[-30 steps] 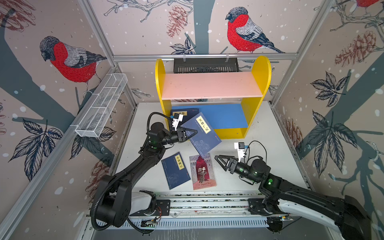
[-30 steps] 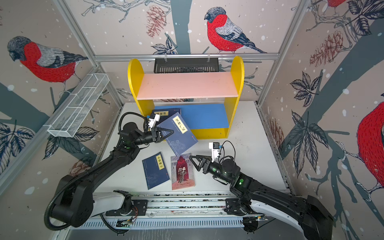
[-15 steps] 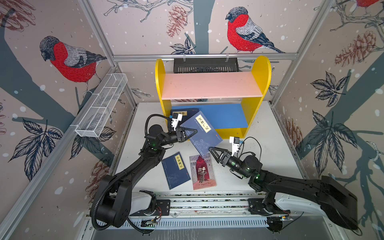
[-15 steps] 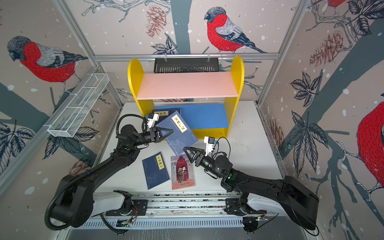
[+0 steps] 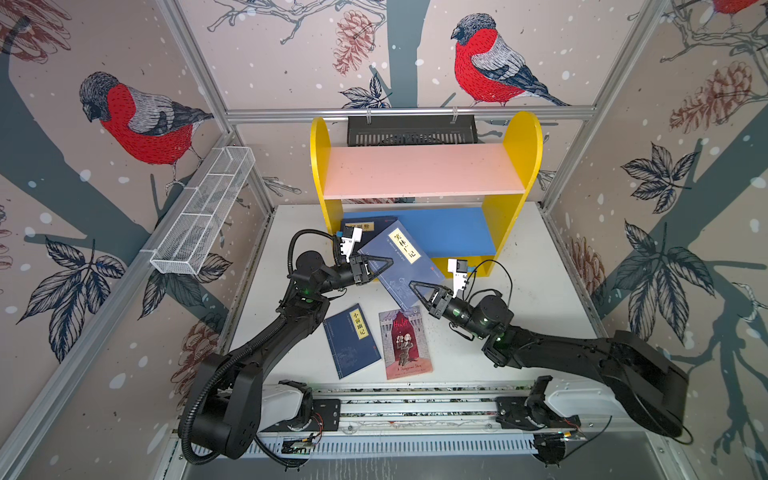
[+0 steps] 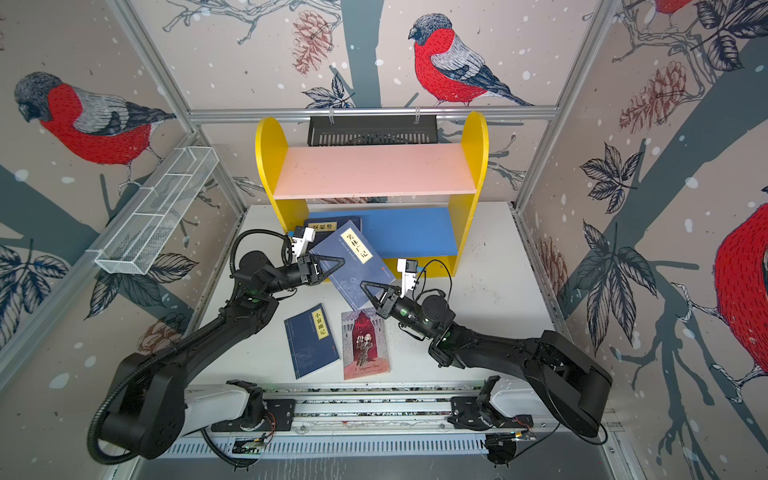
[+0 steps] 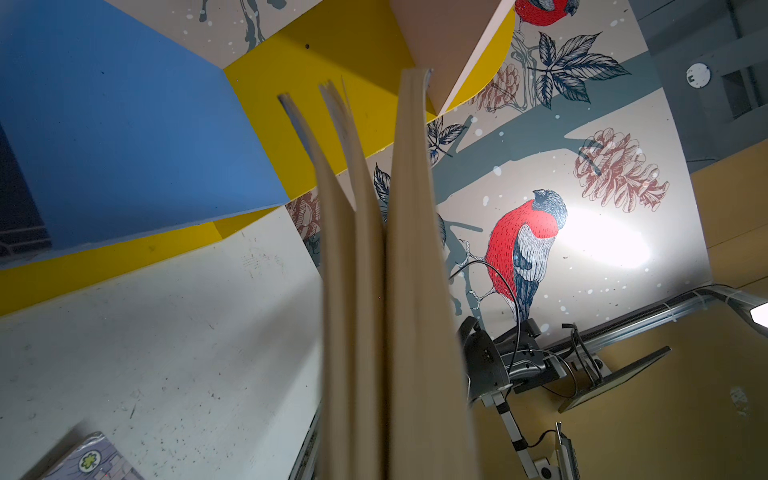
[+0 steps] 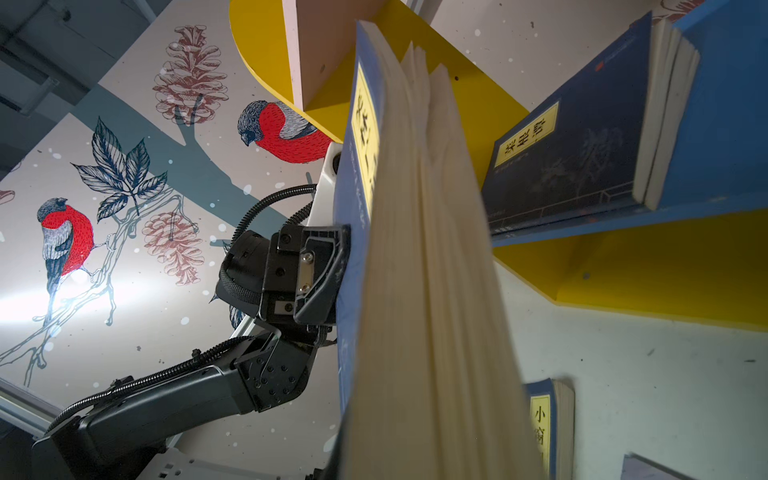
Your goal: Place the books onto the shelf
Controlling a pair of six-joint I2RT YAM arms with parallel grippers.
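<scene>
Book-handling stood at a two-arm grip. The held book, navy with a yellow label, hung tilted between the two grippers, clear of the table, with its far corner over the front of the blue board. The left gripper was clamped on one side edge. The right gripper had stood wide and back from the book a second before, and had since come forward and closed on the book's near lower edge. The right wrist view looked straight along fanned pages, which fitted a grip there. Both arms therefore held one book, probably to steady it or pass it over before it went onto the shelf. Just beyond the left gripper's tips a shelf book lay flat on the blue board, possibly two stacked. On the base side of both grippers, well apart from them, a navy book and Hamlet lay side by side on the table, not yet picked up. The pink board was bare. The pages looked floppy, so releasing one side could let the book sag.
</scene>
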